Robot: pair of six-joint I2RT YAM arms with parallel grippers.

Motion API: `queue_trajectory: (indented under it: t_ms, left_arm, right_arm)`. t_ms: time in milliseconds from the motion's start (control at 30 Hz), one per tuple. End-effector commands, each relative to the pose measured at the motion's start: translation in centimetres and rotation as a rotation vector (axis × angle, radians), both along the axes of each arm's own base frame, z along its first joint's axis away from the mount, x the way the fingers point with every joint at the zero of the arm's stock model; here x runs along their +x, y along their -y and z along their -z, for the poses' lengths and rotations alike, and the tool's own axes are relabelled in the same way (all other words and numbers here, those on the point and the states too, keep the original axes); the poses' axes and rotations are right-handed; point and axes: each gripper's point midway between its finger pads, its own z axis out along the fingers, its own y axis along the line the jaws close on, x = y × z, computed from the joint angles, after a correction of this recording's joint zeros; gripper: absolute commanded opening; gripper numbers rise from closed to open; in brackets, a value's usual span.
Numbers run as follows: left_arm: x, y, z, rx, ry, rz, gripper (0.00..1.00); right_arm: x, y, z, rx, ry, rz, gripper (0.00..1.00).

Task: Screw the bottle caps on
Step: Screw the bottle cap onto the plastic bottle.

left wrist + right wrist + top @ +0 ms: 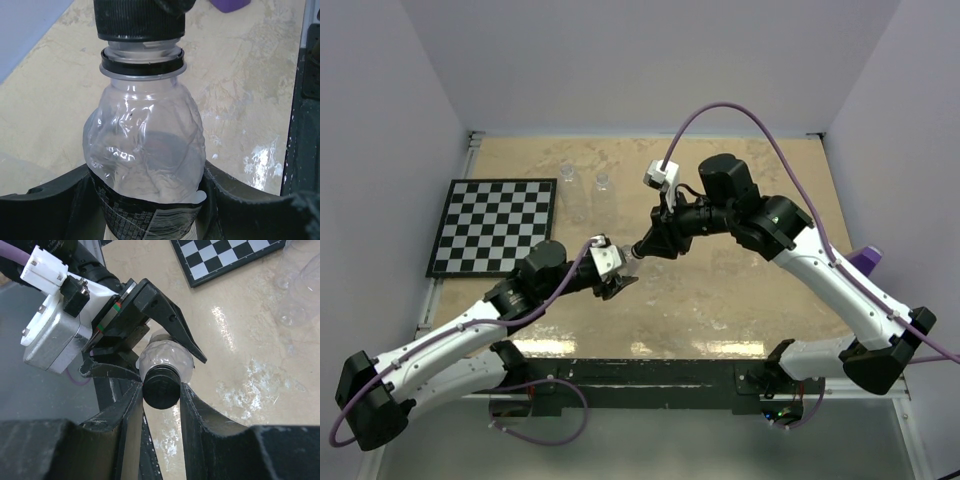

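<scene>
Black cap (pixel 161 388) on crumpled clear bottle (pixel 145 150)

White shells and black joints covered the left arm (pixel 440 345) and right arm (pixel 830 275), purple cables (pixel 720 108) trailing along both. The left pincer (pixel 623 283) and right pincer (pixel 640 250) were black.

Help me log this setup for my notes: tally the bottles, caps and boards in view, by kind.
Bottles: 3, the held bottle plus two standing bottles at the back.
Caps: 1, the black cap.
Boards: 1, the chessboard.
Total: 5.
</scene>
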Motion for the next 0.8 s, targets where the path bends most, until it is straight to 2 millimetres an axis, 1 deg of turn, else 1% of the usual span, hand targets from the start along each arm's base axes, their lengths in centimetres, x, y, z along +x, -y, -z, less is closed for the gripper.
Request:
queue_trajectory:
  t_ms: [0, 33, 200, 267, 433, 533, 633, 700, 767]
  left_arm:
    - [-0.5, 1.5, -9.5, -0.316, 0.222, 0.029, 0.00]
    - [-0.3, 1.5, -9.4, -0.319, 0.223, 0.017, 0.00]
    - [0.2, 1.3, -10.5, -0.400, 0.234, -0.048, 0.00]
    - [0.5, 1.4, -10.5, -0.417, 0.233, -0.069, 0.00]
    - [1.2, 2.1, -10.2, -0.418, 0.219, -0.102, 0.00]
    - [1.7, 1.9, -10.5, -0.432, 0.222, -0.142, 0.00]
    - [2.3, 1.5, -10.7, -0.459, 0.225, -0.189, 0.00]
    - [2.3, 1.6, -10.7, -0.474, 0.227, -0.192, 0.00]
    - [2.9, 1.5, -10.6, -0.477, 0.215, -0.223, 0.00]
  right_arm:
    - [0.7, -0.7, 0.7, -0.009, -0.047, 0.045, 0.07]
    - [0.9, -0.7, 0.6, -0.005, -0.046, 0.057, 0.07]
    - [1.9, -0.3, -0.1, -0.006, -0.040, 0.144, 0.06]
    - [2.2, -0.2, -0.3, -0.003, -0.042, 0.171, 0.06]
    - [2.6, 0.0, -0.1, -0.019, -0.054, 0.206, 0.05]
    - [2.6, 0.0, 0.1, -0.022, -0.065, 0.210, 0.05]
    - [2.6, 0.1, -0.1, -0.017, -0.069, 0.228, 0.05]
    - [2.9, 0.3, -0.3, -0.018, -0.068, 0.245, 0.04]
    - [2.7, 0.2, -0.5, -0.011, -0.060, 0.235, 0.04]
